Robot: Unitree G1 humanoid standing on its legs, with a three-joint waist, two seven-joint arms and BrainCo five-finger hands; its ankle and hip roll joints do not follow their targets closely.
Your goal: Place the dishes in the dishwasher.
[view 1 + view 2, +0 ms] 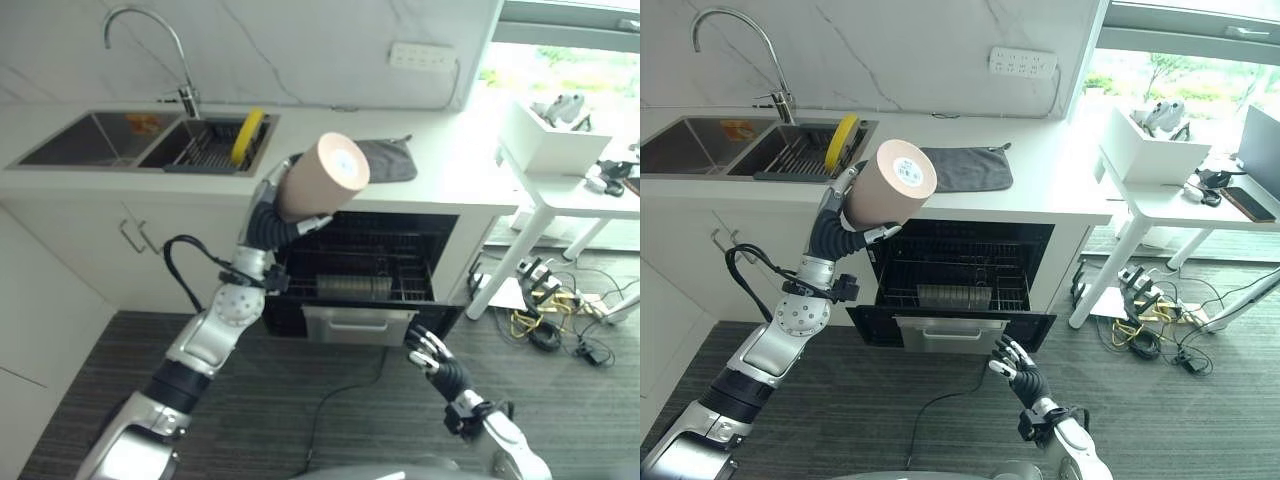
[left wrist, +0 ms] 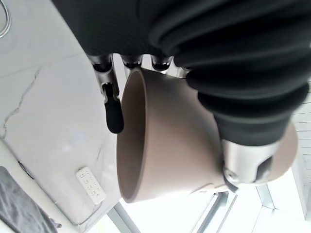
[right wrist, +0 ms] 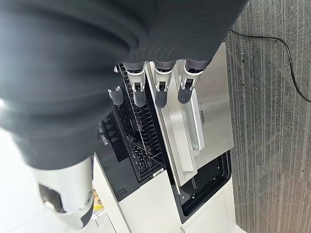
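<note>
While the left hand (image 1: 845,205) grips a tan container (image 1: 890,185) hiding its palm, the right hand (image 1: 1015,368) hangs slack-fingered.

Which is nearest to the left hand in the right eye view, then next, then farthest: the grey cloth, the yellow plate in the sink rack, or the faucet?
From the left hand, fingers curled round the tan container:
1. Yellow plate, in the sink rack just behind the hand.
2. Grey cloth, on the counter toward the robot's right.
3. Faucet, back by the wall at the sink.

Grey cloth (image 1: 966,167) on countertop (image 1: 1060,195) (right of sink).
</note>
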